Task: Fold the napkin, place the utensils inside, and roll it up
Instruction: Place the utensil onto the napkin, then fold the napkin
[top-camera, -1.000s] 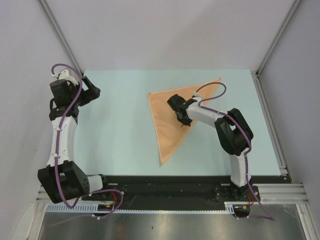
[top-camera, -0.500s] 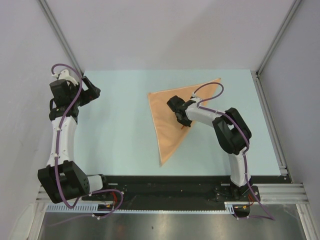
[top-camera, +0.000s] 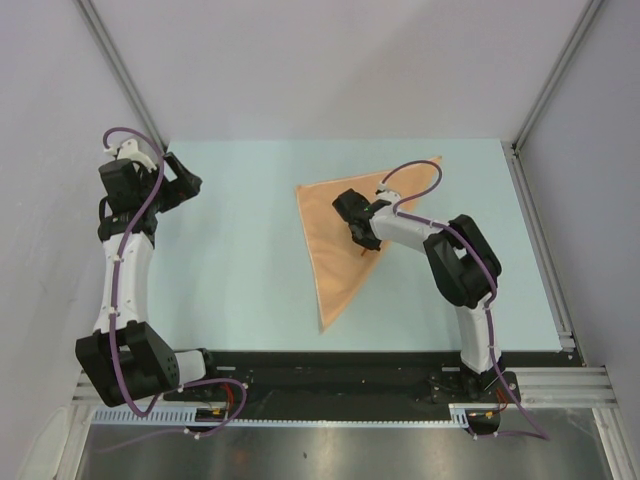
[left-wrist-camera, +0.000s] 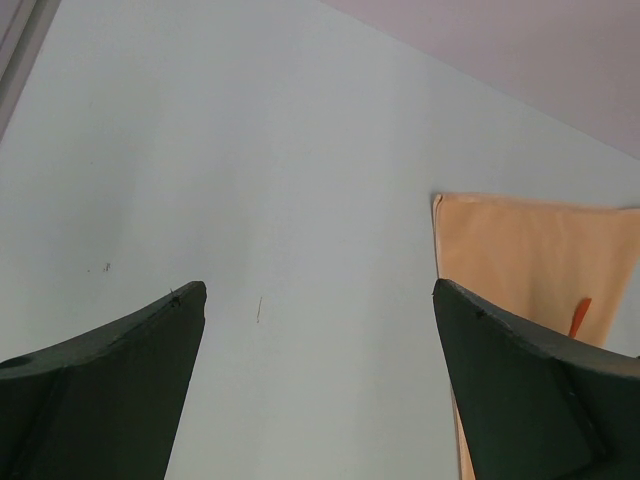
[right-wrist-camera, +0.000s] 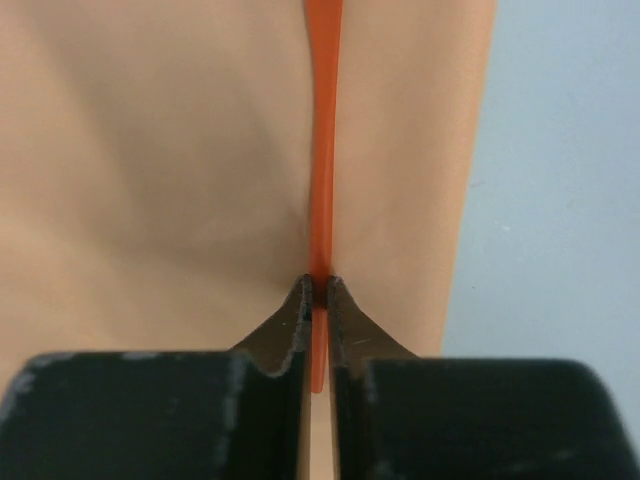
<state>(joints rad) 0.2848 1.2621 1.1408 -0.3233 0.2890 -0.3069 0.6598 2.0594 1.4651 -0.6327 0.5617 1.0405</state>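
Right gripper (right-wrist-camera: 318, 292) has crept slightly toward 11 o'clock across the napkin (top-camera: 328, 270); left gripper (left-wrist-camera: 318, 295) has not moved. Napkin lies folded into a triangle near the centre of the table (top-camera: 240, 260), long tip toward 6 o'clock. Right jaws are pressed together, pinching the handle of the orange-red utensil (right-wrist-camera: 322, 150) over the cloth near its 3 o'clock edge. Left jaws are spread wide, holding nothing, parked at 9 o'clock. Assessment: fold done; utensil placement under way; release and rolling outstanding.

Pale blue-green table top (top-camera: 240, 280) at centre. Slanted metal posts at 11 o'clock (top-camera: 120, 70) and 1 o'clock (top-camera: 559, 70) against grey walls. Metal rail (top-camera: 541, 250) along table edge, 3 o'clock. Black strip (top-camera: 330, 365), then brushed steel sheet (top-camera: 330, 455), 6 o'clock.
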